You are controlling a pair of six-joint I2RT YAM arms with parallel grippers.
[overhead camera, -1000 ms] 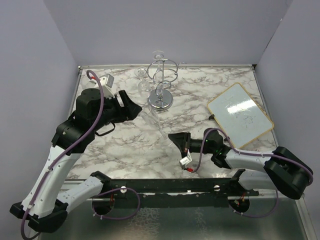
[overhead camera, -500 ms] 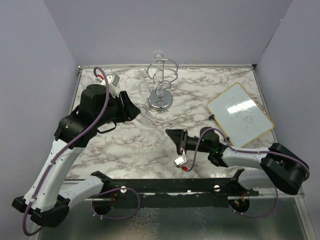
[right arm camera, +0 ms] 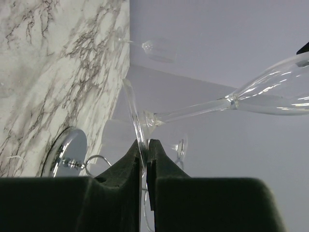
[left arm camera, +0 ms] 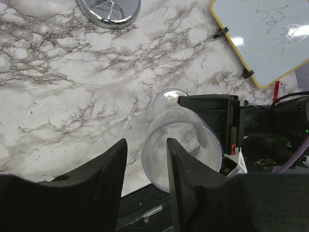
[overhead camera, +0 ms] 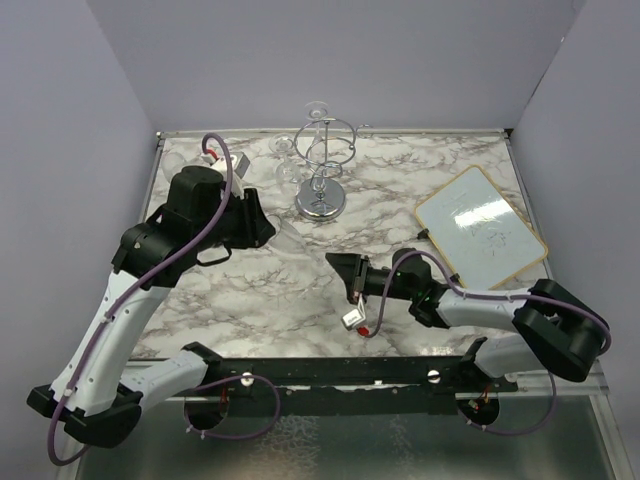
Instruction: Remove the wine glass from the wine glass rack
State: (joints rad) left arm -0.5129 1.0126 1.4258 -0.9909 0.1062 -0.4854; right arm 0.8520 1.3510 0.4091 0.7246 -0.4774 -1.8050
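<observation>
The main step looks done: over the table (overhead camera: 250, 300), the wine glass rack (overhead camera: 322, 165) stands at the middle of the far edge, and the wine glass (left arm camera: 178, 140) is already clear of it. It is carried in the air above the middle of the table, well apart from the rack and tilted, with its bowl towards the left side and its foot towards the right. The right pincer (right arm camera: 145, 144) is clamped on the rim of the foot. The left pincer (left arm camera: 146, 145) has its fingers spread, with the side of the bowl showing in the gap, and I cannot tell whether either finger touches the glass. What seems left, judging by this, is for the glass to end up somewhere safe, set down on the table or fully in 1 pincer's care, since it does not rest on the table yet. By count there are 1 table, 2 arms, 1 whiteboard (overhead camera: 480, 228) near the right edge, 1 rack, and 1 glass in hand. At least 2 other glasses (right arm camera: 157, 48) hang on the rack, but clear glass against chrome makes the exact number hard to fix
</observation>
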